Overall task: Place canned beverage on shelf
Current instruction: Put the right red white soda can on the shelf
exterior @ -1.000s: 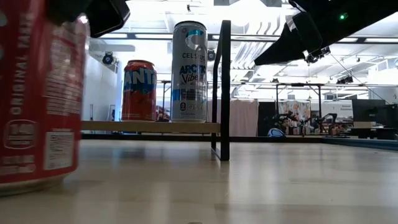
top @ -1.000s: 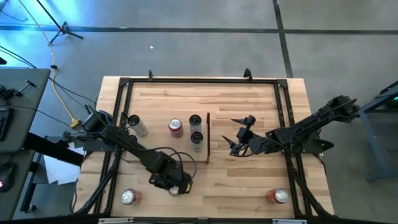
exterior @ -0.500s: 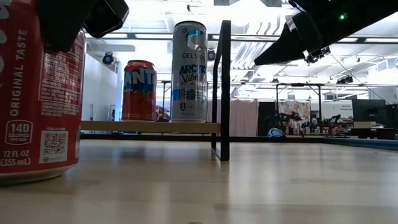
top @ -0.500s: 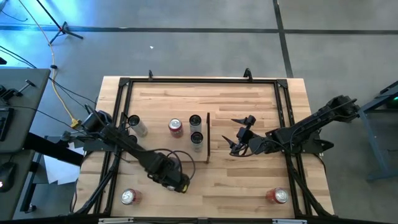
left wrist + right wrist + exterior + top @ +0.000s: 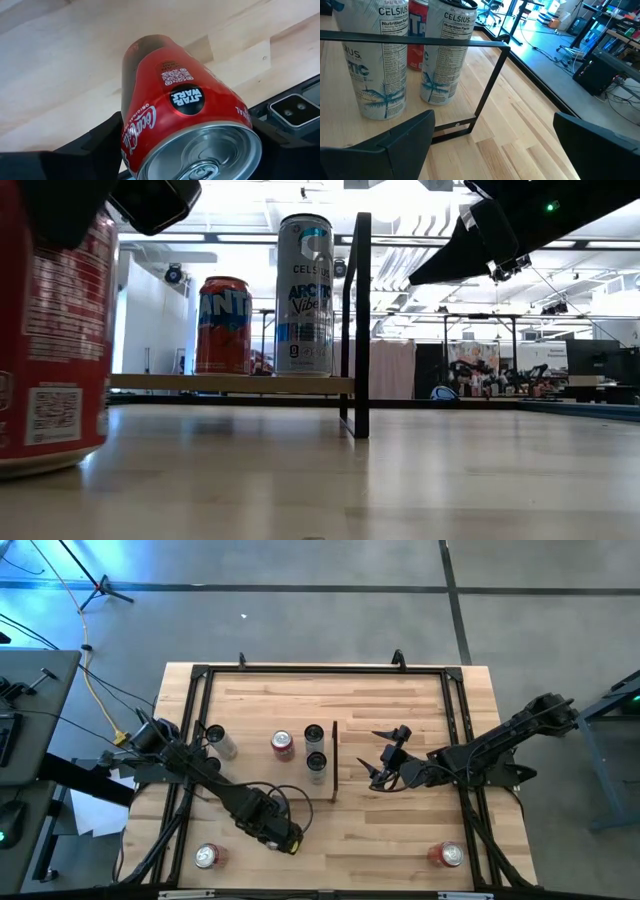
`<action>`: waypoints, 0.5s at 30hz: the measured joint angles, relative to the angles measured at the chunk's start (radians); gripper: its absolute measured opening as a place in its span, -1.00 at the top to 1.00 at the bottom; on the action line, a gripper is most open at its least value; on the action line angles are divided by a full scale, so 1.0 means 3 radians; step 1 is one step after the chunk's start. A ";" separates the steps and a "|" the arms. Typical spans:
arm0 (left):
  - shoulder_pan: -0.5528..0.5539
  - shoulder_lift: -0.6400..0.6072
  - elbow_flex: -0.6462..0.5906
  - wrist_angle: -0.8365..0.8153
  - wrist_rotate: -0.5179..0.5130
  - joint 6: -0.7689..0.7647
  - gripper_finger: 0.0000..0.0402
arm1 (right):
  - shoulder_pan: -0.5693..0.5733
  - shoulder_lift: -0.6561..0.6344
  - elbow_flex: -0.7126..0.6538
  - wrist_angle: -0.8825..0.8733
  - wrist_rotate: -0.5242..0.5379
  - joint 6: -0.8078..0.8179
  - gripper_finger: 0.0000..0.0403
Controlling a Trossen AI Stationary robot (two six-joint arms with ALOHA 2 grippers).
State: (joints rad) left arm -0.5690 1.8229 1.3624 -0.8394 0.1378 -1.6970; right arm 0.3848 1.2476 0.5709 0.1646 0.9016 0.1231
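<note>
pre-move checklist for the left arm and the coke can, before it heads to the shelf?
1. Left gripper straddles the red cola can, a finger on each side: ok.
2. Grip firm on the can: cannot tell; no frame shows pad contact.
3. Can upright on the table: ok in the low view.
4. Free room on the shelf: ok; bare wood shows between the clear-looking can and the red can.
5. Two Celsius cans stand by the dark upright strip; route clear of them: cannot tell.
6. Right gripper open, waiting beyond the strip, off the shelf: ok.
</note>
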 joint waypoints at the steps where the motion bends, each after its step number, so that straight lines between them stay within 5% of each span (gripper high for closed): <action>1: -0.0001 0.0001 0.0000 0.0001 0.0025 0.0000 -0.38 | 0.0000 0.0000 0.0000 0.0000 0.0000 0.0001 -0.95; 15: -0.0005 -0.0005 0.0415 -0.0472 0.0197 0.0022 -0.37 | 0.0000 0.0000 0.0000 -0.0003 0.0000 0.0001 -0.95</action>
State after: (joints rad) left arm -0.5705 1.8214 1.4870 -0.9811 0.1968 -1.6905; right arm 0.3848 1.2476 0.5709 0.1638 0.9016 0.1233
